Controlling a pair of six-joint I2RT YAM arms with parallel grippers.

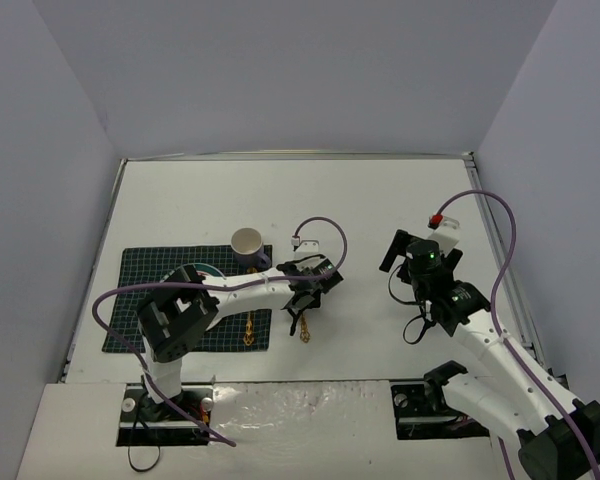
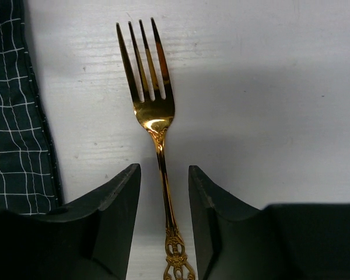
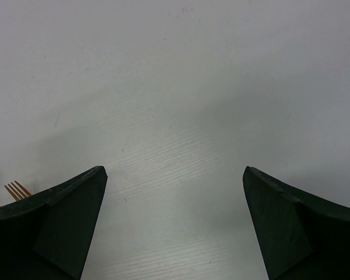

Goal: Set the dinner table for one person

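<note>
Since the left gripper (image 2: 162, 175) stands astride the fork (image 2: 154, 111) at its thin handle, jaws apart with a sliver of white showing on either side, nothing is clamped yet; the fork lies flat, tines toward the top of the wrist frame, on the bare white table (image 2: 268, 87), just right of the checked cloth (image 2: 17, 116) at the left edge; the right gripper (image 3: 174, 175) hangs spread wide over plain tabletop. From above, the table fills the centre of the frame, a mug (image 1: 248, 244) at the cloth's upper right corner. I judge the step in hand to be picking up the fork; the next move calls for pinching the handle squarely, then lifting it level toward the cloth.
</note>
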